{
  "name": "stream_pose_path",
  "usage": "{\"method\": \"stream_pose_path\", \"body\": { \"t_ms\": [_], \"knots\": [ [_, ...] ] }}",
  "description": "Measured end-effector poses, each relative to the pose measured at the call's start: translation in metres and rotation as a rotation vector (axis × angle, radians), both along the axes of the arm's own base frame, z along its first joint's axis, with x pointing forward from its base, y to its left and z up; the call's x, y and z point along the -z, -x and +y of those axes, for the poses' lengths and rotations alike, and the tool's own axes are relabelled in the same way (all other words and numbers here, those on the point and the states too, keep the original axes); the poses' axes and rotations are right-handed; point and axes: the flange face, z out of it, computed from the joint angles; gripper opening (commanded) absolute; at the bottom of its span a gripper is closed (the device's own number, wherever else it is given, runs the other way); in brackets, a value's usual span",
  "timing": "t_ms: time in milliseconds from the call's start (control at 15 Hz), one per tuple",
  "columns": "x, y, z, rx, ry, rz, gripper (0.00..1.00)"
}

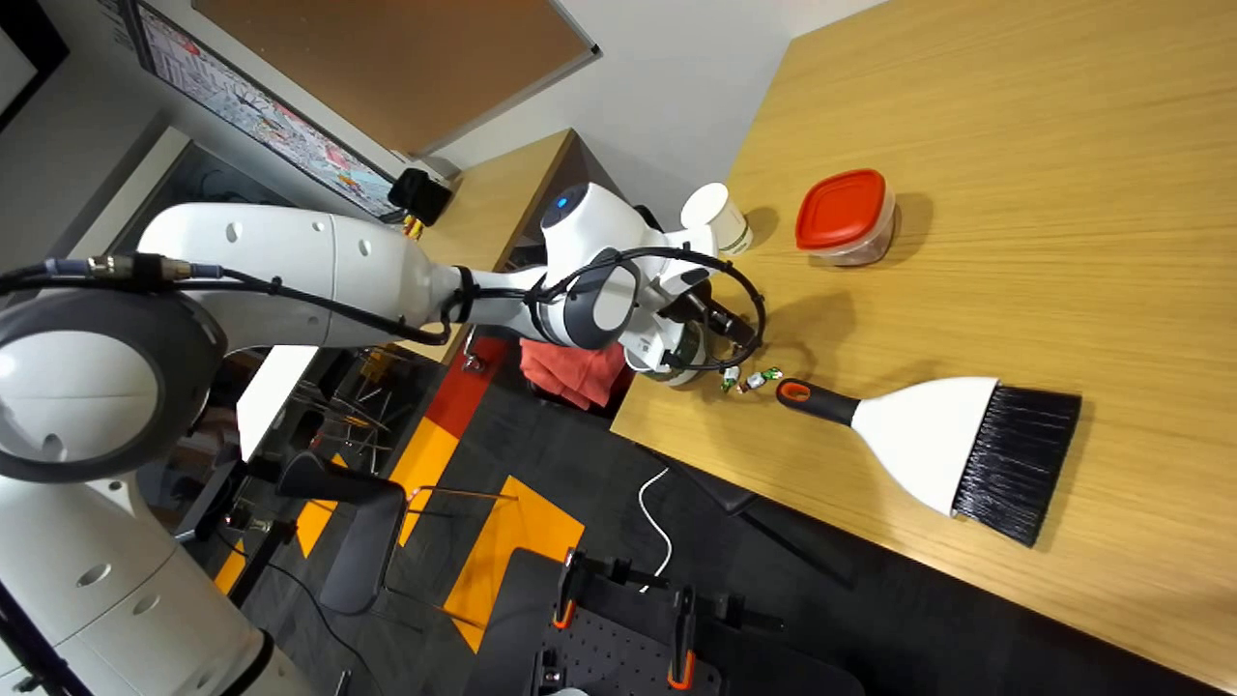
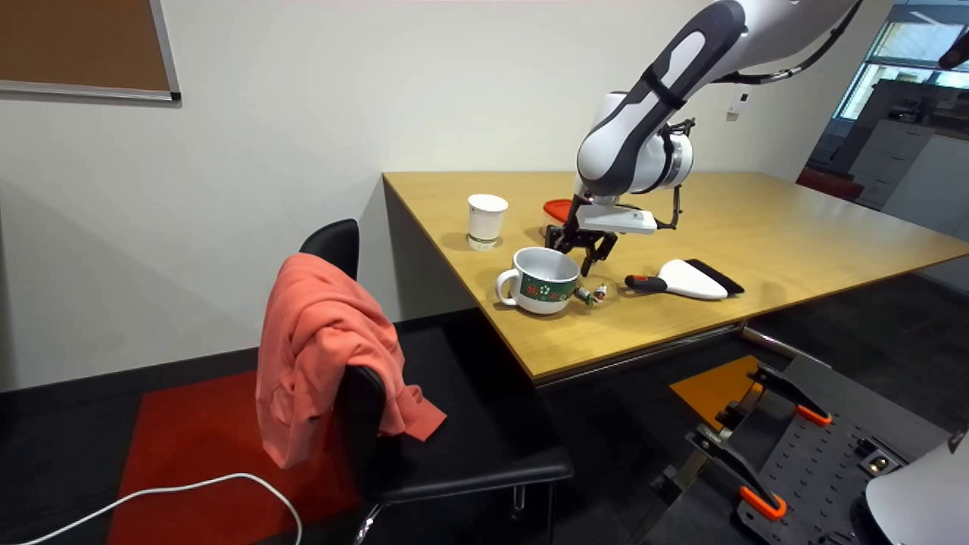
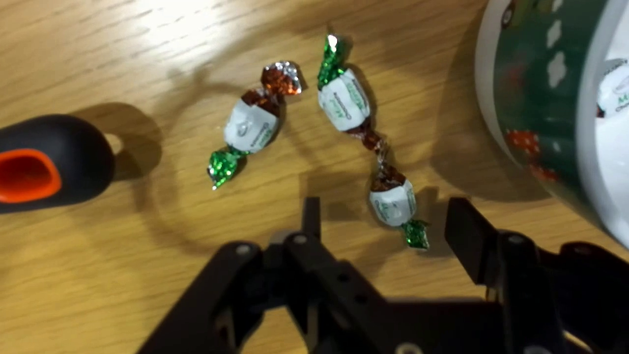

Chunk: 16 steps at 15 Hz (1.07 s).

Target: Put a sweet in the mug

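Three wrapped sweets with white, green and brown foil lie on the table in the wrist view: the left sweet [image 3: 250, 125], the upper sweet [image 3: 345, 101] and the lower sweet [image 3: 393, 204]. The brown tails of the upper and lower sweets meet. The white mug [image 2: 546, 291] with a green patterned band stands beside them; it shows at the right of the wrist view [image 3: 535, 98], with a sweet [image 3: 616, 91] inside. My gripper [image 3: 383, 216] is open and empty above the table, the lower sweet between its fingertips in that view, untouched. The arm partly hides the mug in an exterior view [image 1: 679, 375].
A brush [image 1: 923, 445] with a black handle [image 3: 54, 162] lies near the sweets. A white paper cup [image 2: 486, 221] and a red-lidded container [image 1: 844, 217] stand farther back. The table edge [image 2: 530, 371] is close to the mug. A chair with a pink garment [image 2: 325, 348] stands beside the table.
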Motion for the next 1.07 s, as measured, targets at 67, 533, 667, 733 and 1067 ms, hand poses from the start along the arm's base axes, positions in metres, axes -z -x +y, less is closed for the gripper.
{"method": "stream_pose_path", "body": {
  "t_ms": [67, 533, 667, 733, 1067],
  "knots": [
    [0.003, -0.001, 0.0, 0.0, 0.0, 0.005, 0.51],
    [0.015, -0.003, -0.002, -0.002, 0.006, 0.03, 0.05],
    [0.015, -0.004, -0.001, -0.005, 0.01, 0.03, 0.06],
    [0.014, -0.004, -0.001, -0.006, 0.013, 0.029, 0.06],
    [-0.045, -0.002, 0.0, -0.014, 0.017, -0.046, 0.06]
  ]
}}
